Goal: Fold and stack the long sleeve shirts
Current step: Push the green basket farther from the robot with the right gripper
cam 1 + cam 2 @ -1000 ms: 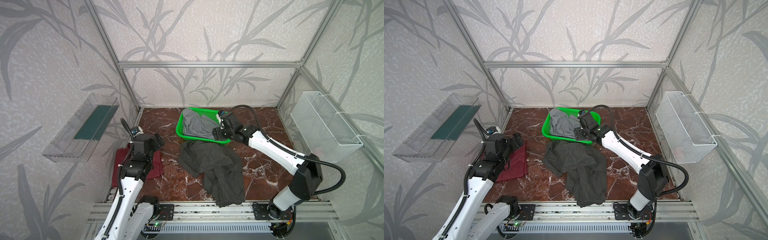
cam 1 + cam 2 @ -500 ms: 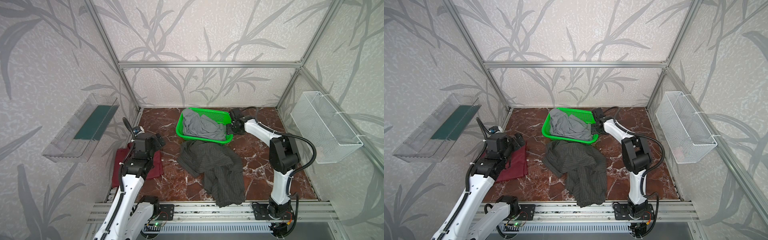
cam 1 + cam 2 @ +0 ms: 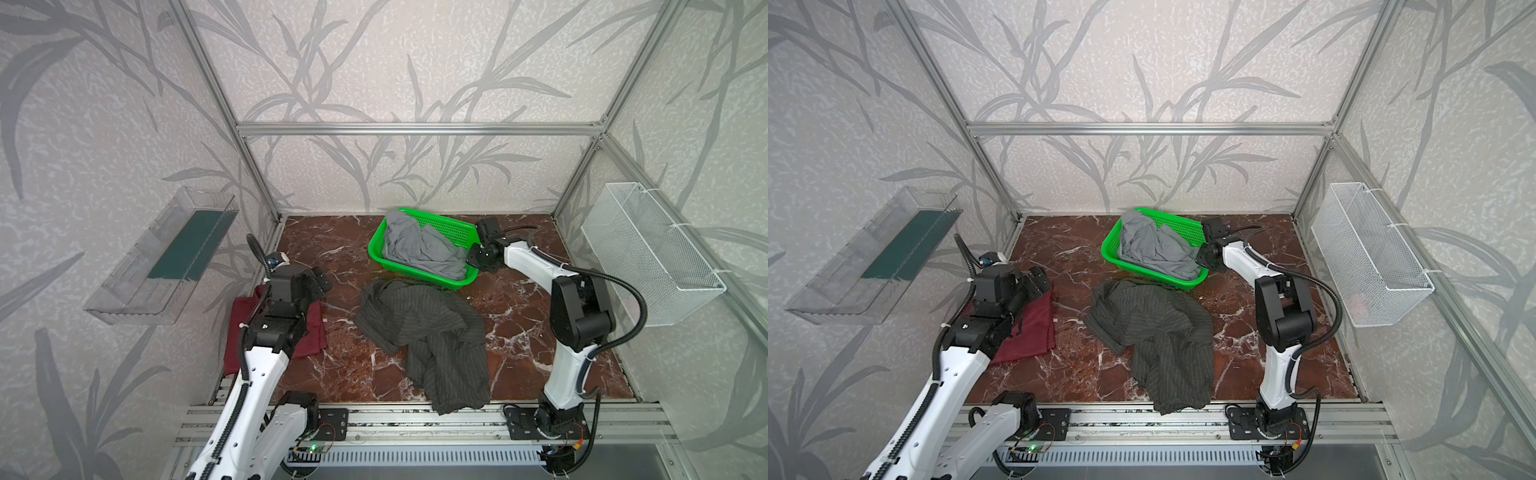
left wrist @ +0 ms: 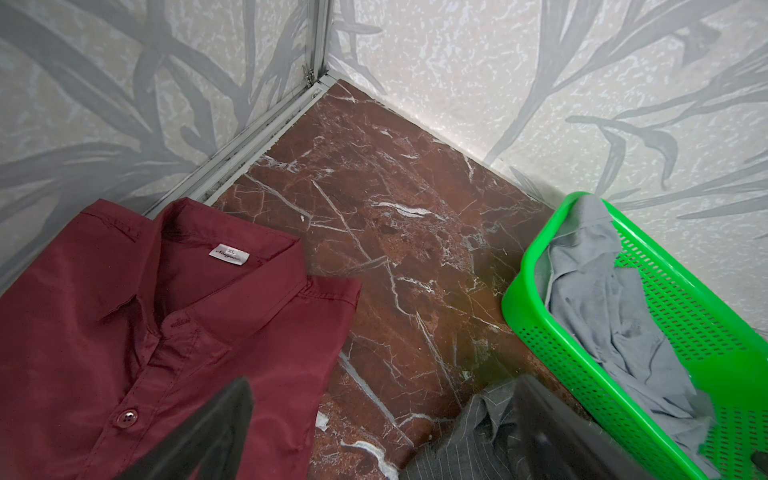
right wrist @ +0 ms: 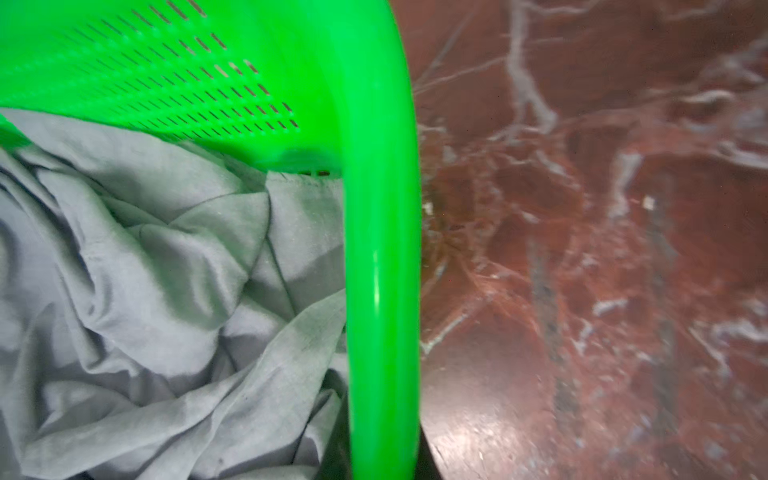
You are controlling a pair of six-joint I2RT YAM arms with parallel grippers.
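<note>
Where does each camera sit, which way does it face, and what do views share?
Both top views: high at the front, looking down on the marble table and pinstriped shirt; left arm and right arm both show.
Left wrist: on the left arm, facing the far-left corner over the maroon shirt; open left gripper in the foreground.
Right wrist: close above the green basket rim and grey cloth; right gripper clamps the rim.
Shared: left wrist and top views all show both shirts and basket.

White left arm (image 3: 257,374) leans forward, its black left pincer (image 3: 321,280) spread wide. White right arm (image 3: 536,264) reaches back, its right pincer (image 3: 471,261) clamping the green plastic basket (image 5: 382,291) at the rim.
</note>
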